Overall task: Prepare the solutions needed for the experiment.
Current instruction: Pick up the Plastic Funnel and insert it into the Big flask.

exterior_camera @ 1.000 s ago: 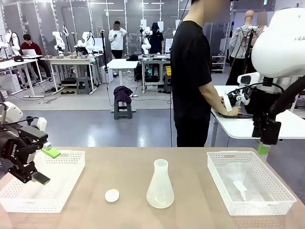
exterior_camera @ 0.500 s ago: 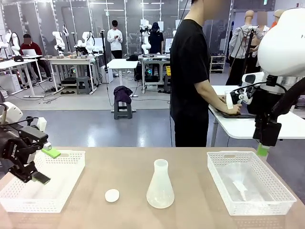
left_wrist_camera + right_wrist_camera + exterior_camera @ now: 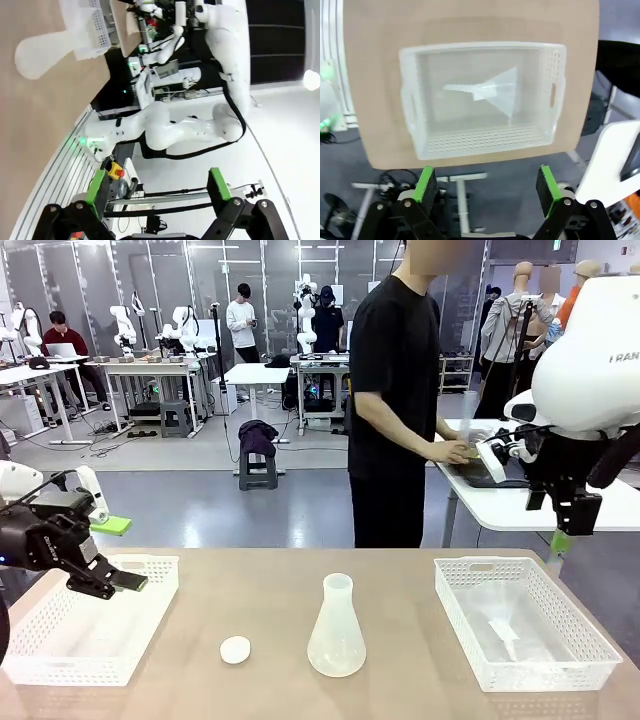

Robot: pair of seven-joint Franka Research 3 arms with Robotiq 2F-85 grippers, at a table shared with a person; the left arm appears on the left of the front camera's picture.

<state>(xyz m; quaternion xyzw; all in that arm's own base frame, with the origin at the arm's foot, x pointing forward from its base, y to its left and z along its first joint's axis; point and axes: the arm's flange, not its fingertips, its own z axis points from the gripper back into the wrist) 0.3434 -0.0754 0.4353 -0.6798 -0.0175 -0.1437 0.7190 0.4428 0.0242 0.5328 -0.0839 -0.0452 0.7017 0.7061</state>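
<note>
Holding my left pincer (image 3: pixel 120 553) and right pincer (image 3: pixel 482 182) apart, empty, I judge the lower-centre flask (image 3: pixel 336 635) not yet handled.

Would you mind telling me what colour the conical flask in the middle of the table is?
Translucent whitish; the front view shows the flask best.

A white basket (image 3: pixel 80 665) sits on the table (image 3: pixel 400 680) just below the left pincer (image 3: pixel 118 554). A second white basket (image 3: pixel 530 678) lies under the right pincer (image 3: pixel 560 540), with a clear funnel (image 3: pixel 490 92) lying on its side inside. A small round white cap (image 3: pixel 235 649) rests on the table between the pincers, nearer the left one. Beyond the right pincer, a person (image 3: pixel 395 390) in a black shirt stands at a white side table (image 3: pixel 500 505).
</note>
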